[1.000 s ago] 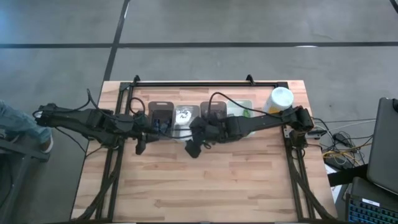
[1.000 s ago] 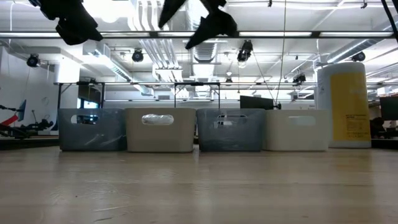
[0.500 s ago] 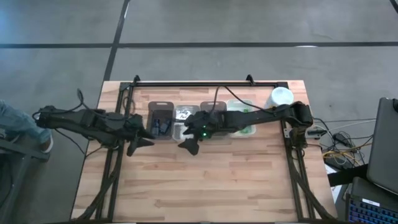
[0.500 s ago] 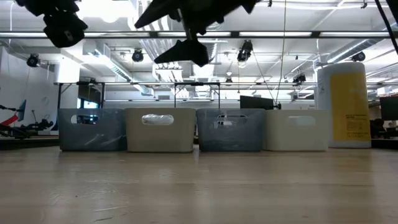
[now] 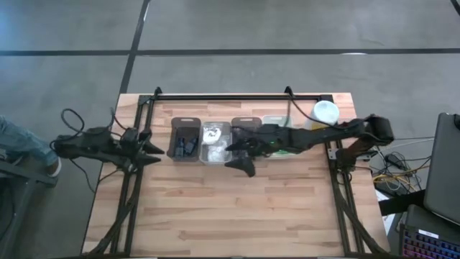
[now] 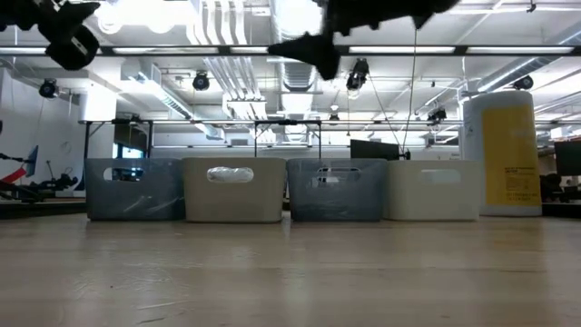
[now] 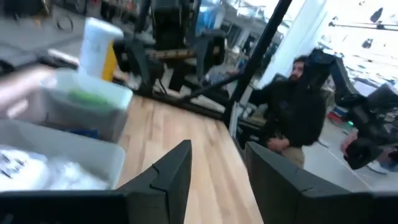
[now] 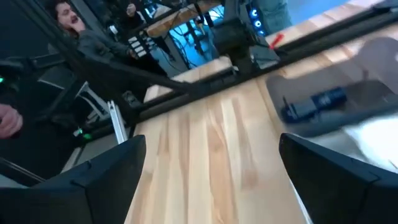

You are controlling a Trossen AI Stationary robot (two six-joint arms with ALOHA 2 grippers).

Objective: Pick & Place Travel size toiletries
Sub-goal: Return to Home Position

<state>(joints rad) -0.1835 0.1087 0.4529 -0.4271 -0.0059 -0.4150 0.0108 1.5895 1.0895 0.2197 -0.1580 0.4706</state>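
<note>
peeking from bin (image 6: 231,204) slot (white packet (image 6: 229,173))

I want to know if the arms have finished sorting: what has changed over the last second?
The left arm pulled back from the bins. The left claw withdrew leftwards to the table's left edge; the right claw turned almost on the spot, now by the third bin from the left. Both claws are open and empty; nothing was grabbed or dropped. The bins, their contents and the yellow canister stayed put.
</note>
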